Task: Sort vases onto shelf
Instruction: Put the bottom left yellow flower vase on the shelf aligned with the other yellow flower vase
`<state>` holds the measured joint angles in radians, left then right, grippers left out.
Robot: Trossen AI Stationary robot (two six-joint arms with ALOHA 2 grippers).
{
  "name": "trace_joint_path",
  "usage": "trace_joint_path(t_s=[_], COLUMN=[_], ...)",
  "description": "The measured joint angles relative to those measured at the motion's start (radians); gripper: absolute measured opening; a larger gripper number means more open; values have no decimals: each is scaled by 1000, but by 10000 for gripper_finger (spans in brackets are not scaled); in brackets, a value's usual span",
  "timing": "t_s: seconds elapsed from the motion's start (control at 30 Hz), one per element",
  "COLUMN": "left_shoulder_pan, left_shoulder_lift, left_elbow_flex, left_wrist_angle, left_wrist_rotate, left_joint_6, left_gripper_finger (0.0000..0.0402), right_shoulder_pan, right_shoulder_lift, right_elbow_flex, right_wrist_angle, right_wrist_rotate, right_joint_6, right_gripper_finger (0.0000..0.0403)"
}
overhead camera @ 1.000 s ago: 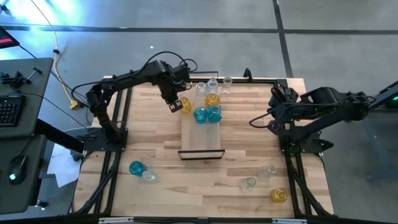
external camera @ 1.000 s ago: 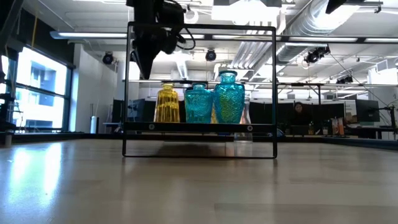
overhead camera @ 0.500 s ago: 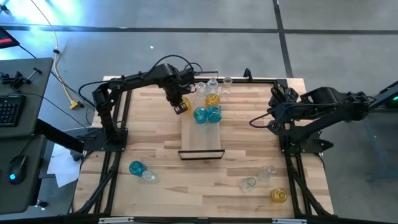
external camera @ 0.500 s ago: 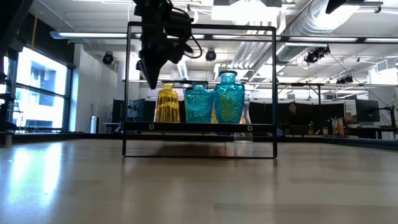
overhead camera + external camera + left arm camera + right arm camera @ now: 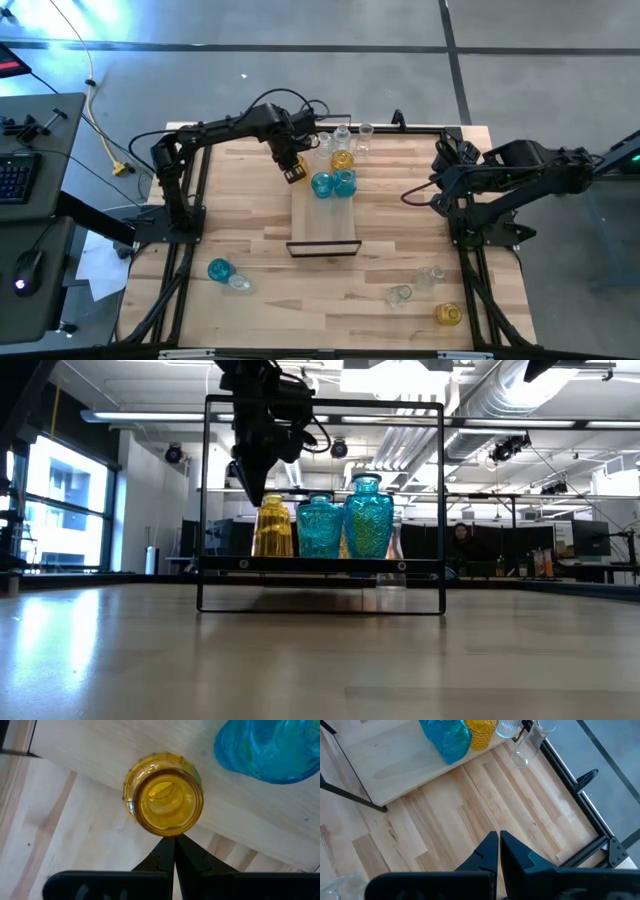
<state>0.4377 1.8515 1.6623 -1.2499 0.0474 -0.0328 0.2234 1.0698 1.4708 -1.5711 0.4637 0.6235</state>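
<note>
My left gripper (image 5: 294, 174) is shut and stands over the left edge of the shelf (image 5: 325, 228), its tips (image 5: 174, 840) at an amber vase (image 5: 164, 800) that stands upright on the board's left edge. Two teal vases (image 5: 333, 184) stand beside it on the board. Another amber vase (image 5: 342, 160) and clear vases (image 5: 345, 138) are behind them. My right gripper (image 5: 441, 160) is shut and hovers over the table's right side (image 5: 498, 837), touching nothing. My left gripper has its shut fingertips (image 5: 170, 845) against the outer side of the amber vase's upper part (image 5: 172, 833). It comes slanting down from the table's left. The vase stands upright on the shelf board.
A teal vase (image 5: 219, 269) and a clear one (image 5: 238, 283) lie near the table's near left corner. Two clear vases (image 5: 415, 286) and an amber one (image 5: 448, 314) lie near the near right corner. The shelf's black end frame (image 5: 322, 400) rises around the vases.
My left gripper has moved toward the table's right and down, from beside the shelf's left edge to the amber vase, and it now covers that vase in the high view. It has stayed shut. The right arm has kept still.
</note>
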Motion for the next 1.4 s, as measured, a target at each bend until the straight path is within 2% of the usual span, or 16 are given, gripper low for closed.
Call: trace_joint_path(t_s=[0.27,0.5,0.7,1.1,1.4], left_shoulder_pan=[-7,16,41,32,19], left_shoulder_lift=[0,0,0,0,0], left_elbow_flex=[0,0,0,0,0], left_wrist_angle=[-9,-116,-83,-81,-79], left_wrist_rotate=[-1,-102,-90,-34,-30], left_joint_6=[10,38,37,18,11], left_gripper_finger=[0,0,0,0,0], right_shoulder_pan=[0,0,0,0,0], right_shoulder_lift=[0,0,0,0,0], right_elbow_flex=[0,0,0,0,0], right_wrist_angle=[0,0,0,0,0], right_wrist_rotate=[-3,-10,-10,-10,-10], right_joint_6=[5,6,6,6,5], right_gripper_finger=[0,0,0,0,0])
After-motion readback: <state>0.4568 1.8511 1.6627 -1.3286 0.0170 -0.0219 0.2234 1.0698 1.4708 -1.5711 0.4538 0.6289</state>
